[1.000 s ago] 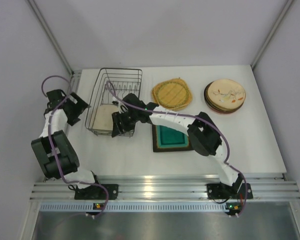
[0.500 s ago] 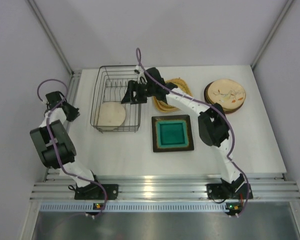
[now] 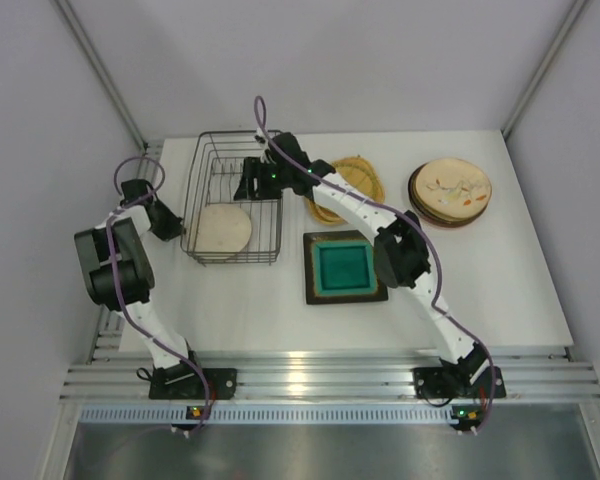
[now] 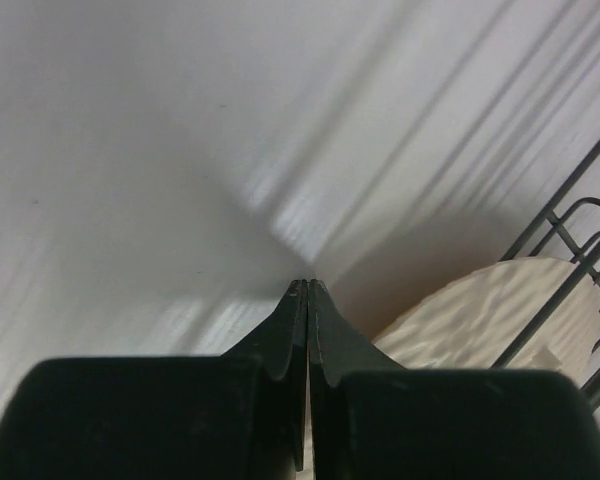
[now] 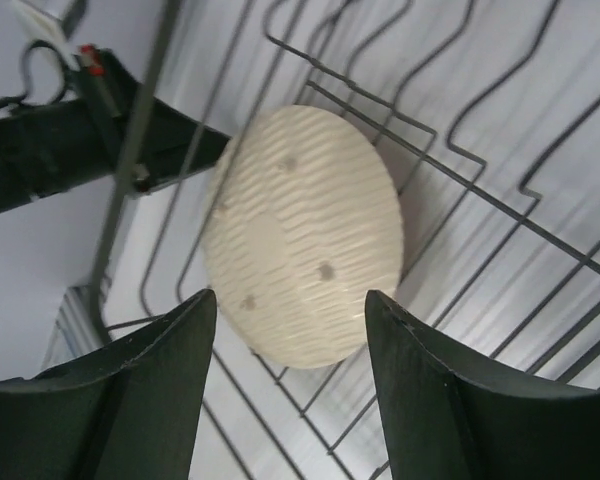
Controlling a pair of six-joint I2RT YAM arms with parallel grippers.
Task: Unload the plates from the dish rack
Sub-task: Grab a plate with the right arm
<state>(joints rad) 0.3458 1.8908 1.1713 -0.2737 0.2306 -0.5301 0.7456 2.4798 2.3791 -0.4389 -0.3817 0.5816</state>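
Note:
The dark wire dish rack (image 3: 193,195) stands at the back left of the table. One round cream ribbed plate (image 3: 223,229) lies flat in its near part; the same plate (image 5: 300,235) fills the right wrist view. My right gripper (image 3: 245,189) hovers open over the rack's far part, above the plate and apart from it, and its jaws (image 5: 290,300) hold nothing. My left gripper (image 3: 171,227) is shut and empty just outside the rack's left wall. Its closed tips (image 4: 308,286) point past the plate (image 4: 470,315) and the rack wires (image 4: 570,215).
A square dark-rimmed teal plate (image 3: 345,268) lies right of the rack. A woven plate (image 3: 355,180) sits behind it, partly under my right arm. A stack of round patterned plates (image 3: 450,190) stands at the back right. My left arm (image 5: 70,140) shows beyond the rack wall.
My right gripper swung from the rack's near edge to above its far part. My left gripper shut and came in against the rack's left side. The cream plate stays in the rack.

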